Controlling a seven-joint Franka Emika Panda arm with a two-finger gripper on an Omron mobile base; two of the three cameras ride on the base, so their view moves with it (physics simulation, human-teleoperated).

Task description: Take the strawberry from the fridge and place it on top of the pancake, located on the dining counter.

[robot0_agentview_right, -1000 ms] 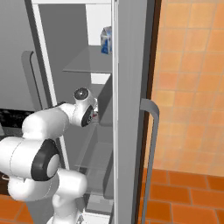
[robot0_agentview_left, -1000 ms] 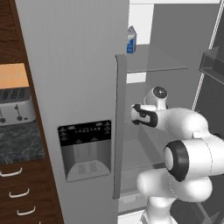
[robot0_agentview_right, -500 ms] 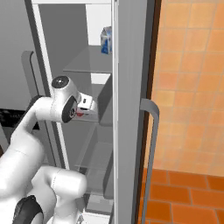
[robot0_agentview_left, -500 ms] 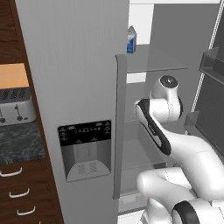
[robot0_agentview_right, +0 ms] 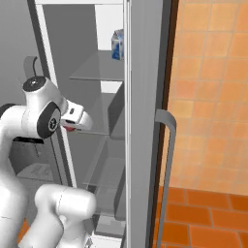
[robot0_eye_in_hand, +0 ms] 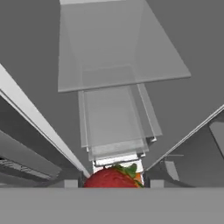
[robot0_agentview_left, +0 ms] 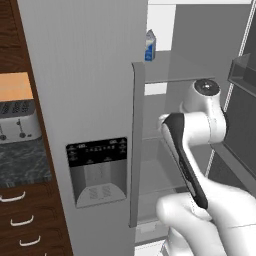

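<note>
pincer [robot0_agentview_right: 72, 127] closed on the strawberry [robot0_eye_in_hand: 114, 178], with a small red patch of the fruit showing at its tip in the right base view. in the hand view the strawberry sits low at the middle, red with green leaves on its upper right side, held in the air over the inside of the fridge [robot0_agentview_left: 85, 100] and touching no shelf. beyond the fruit the hand view looks along stacked glass shelves [robot0_eye_in_hand: 118, 65] and grey inner walls. in the right base view the pincer hangs in front of the open compartment, level with the middle shelf [robot0_agentview_right: 94, 128] and near its front edge. a blue and white carton [robot0_agentview_right: 117, 44] stands on the top shelf, well above the pincer and towards the back. in the left base view the closed fridge door carries a black dispenser panel [robot0_agentview_left: 97, 170] and a vertical bar handle [robot0_agentview_left: 136, 145]. a toaster [robot0_agentview_left: 17, 122] stands on a dark speckled counter [robot0_agentview_left: 22, 162] at that view's left edge.
</note>
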